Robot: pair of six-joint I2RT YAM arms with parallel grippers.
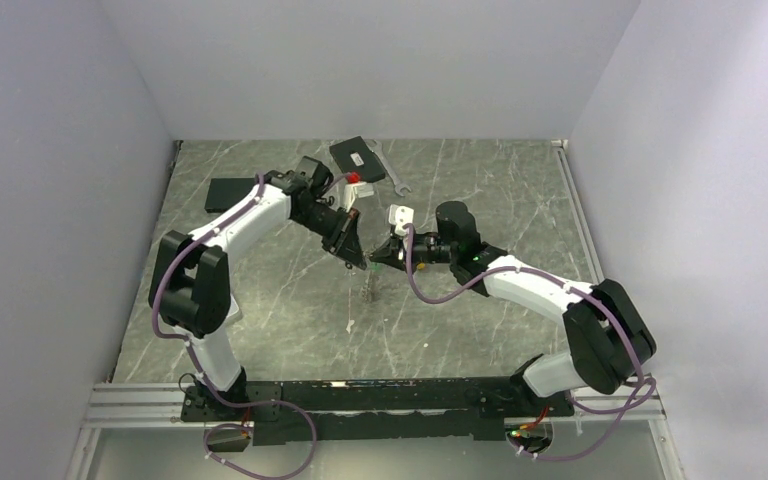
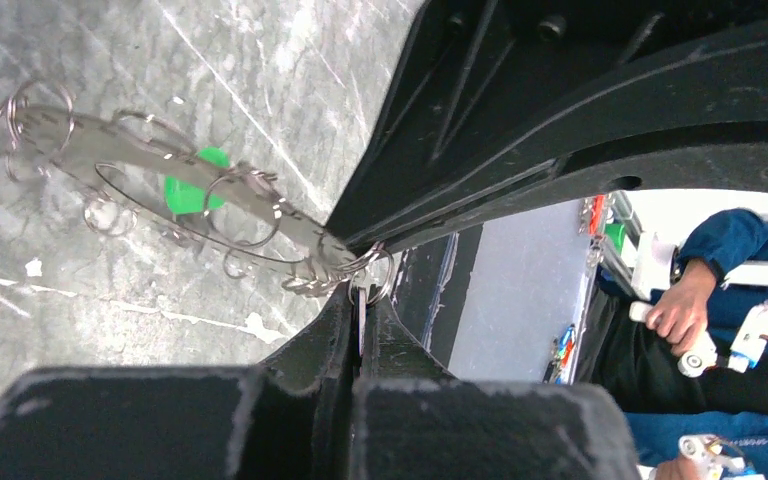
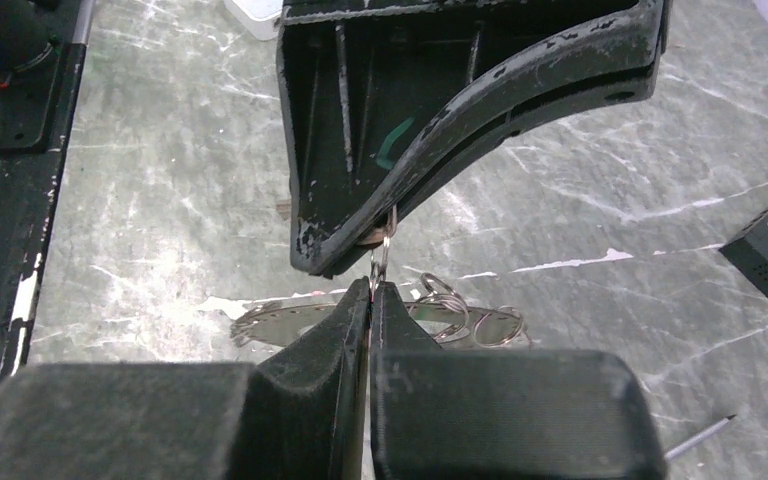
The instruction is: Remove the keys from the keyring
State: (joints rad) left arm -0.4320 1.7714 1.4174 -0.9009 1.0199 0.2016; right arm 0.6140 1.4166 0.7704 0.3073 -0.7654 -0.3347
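Observation:
The keyring [image 2: 260,215] is a flat silvery hoop with a green tag [image 2: 195,185] and several small split rings. It hangs in the air between both grippers, also seen in the top view [image 1: 370,287] and the right wrist view [image 3: 290,322]. My left gripper [image 2: 362,297] is shut on a thin flat key [image 2: 362,318] with a small ring through its top. My right gripper [image 3: 371,290] is shut on that small ring [image 3: 381,255], tip to tip with the left gripper [image 3: 360,245]. In the top view they meet above mid-table, the left gripper [image 1: 357,262] and the right gripper [image 1: 380,257].
A black box [image 1: 357,156] and a silver wrench [image 1: 392,172] lie at the back. A flat black pad [image 1: 230,193] is at the back left. A white piece [image 1: 400,215] sits near the right wrist.

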